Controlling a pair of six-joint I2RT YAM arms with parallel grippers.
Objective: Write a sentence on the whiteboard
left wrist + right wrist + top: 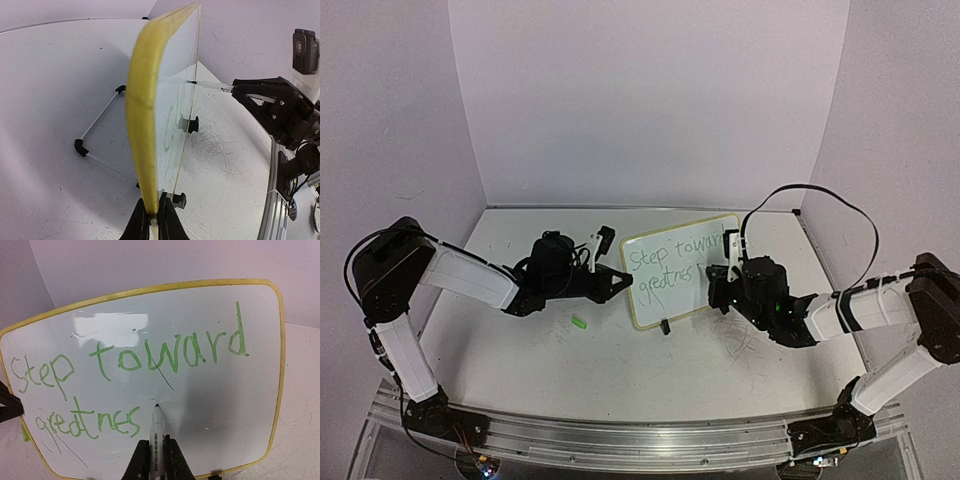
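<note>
The whiteboard [682,268] stands tilted at mid table on its wire stand [100,117]. It has a yellow-green rim [142,100]. The sentence [150,357] is in green marker and reads "Step toward" with "greatnes" below it. My left gripper [154,204] is shut on the board's left edge. My right gripper [156,442] is shut on a white marker [156,425]. The marker's dark tip sits at the board face just right of the last "s". In the left wrist view the marker [210,85] meets the board from the right.
A small green cap [580,322] lies on the table in front of the left gripper. A black foot clip [665,326] holds the board's lower edge. The tabletop [225,140] is scuffed with grey scribbles. White walls close in the back and sides.
</note>
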